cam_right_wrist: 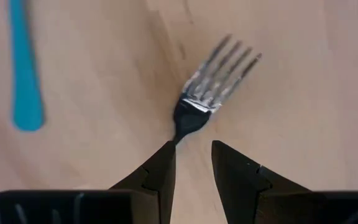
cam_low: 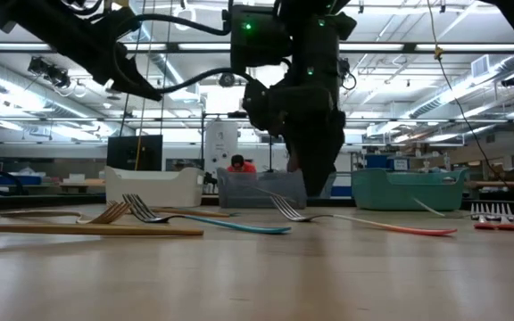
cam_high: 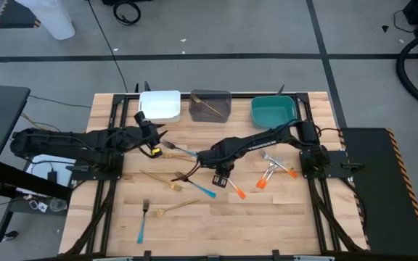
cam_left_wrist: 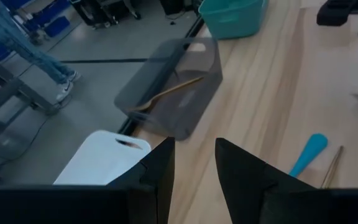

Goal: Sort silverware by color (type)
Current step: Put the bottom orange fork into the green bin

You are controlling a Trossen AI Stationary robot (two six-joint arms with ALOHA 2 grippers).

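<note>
Wooden tabletop [cam_high: 267, 225] is still pretty littered, so I'd say the sort has barely started: the only piece that looks binned is one thin gold utensil [cam_high: 207, 107] lying in the translucent grey bin [cam_high: 210, 94] at the far edge, between the white bin [cam_high: 160, 105] and the teal bin [cam_high: 273, 110], both of which look empty as far as I can see. Left out in the middle are blue-handled forks [cam_high: 202, 189], orange-handled forks [cam_high: 236, 191] toward the right edge, and more gold pieces [cam_high: 158, 178] toward the left. Right gripper [cam_high: 222, 176] reaches in over the centre and points down at a silver fork [cam_right_wrist: 219, 68] with a dark neck; its fingers [cam_right_wrist: 160, 168] sit partly apart, above the fork, and they don't have hold of it. Left gripper [cam_high: 153, 136] hovers near the white bin at the far left, fingers [cam_left_wrist: 244, 171] apart with nothing between them, aimed toward the grey bin.
</note>
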